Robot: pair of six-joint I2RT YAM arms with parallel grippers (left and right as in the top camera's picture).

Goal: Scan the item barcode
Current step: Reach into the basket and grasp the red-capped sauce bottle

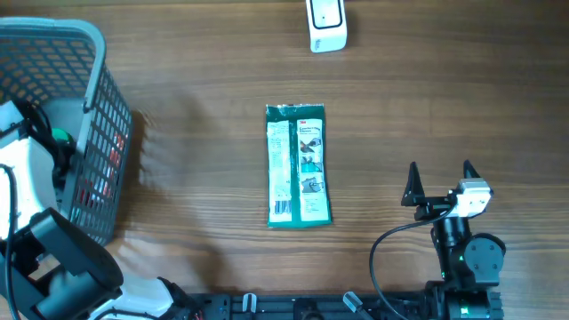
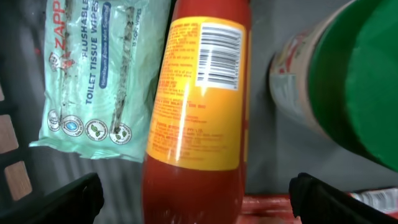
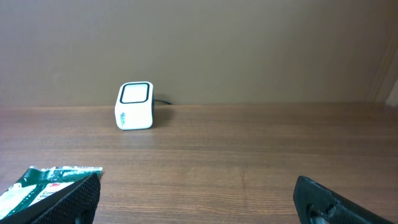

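At table (image 1: pixel 204 160) centre, approx. midway btwn left and right edges, a green packet (image 1: pixel 299 165) lies flat, long axis running near-to-far, printed face up w/ white panels. Nothing touches it. Scanner (image 1: pixel 326 25), white w/ dark window, stands at the far edge, slightly right of the packet's line and well apart from it; a dark cable (image 3: pixel 163 102) leads off behind it, per right wrist view. Grey mesh basket (image 1: pixel 102 151) occupies the far-left corner and runs down the left edge. From above, the left arm (image 1: pixel 22 173) reaches down into the basket. Left gripper (image 2: pixel 196 202): jaws spread wide, one finger each side of a red bottle (image 2: pixel 199 93) w/ yellow label, not closed on it; whether either finger touches it cannot be told. Bottle's barcode (image 2: pixel 217 56) faces up toward the wrist cam. Also in the basket, just beside the bottle: a pack of flushable toilet wipes (image 2: pixel 93 68) on one side, a green-lidded container (image 2: pixel 348 74) on the other. Right gripper (image 1: pixel 440 178) sits close to the near edge toward the right corner, well apart from the packet, fingers pointing at the far edge, jaws fully wide, holding nothing.
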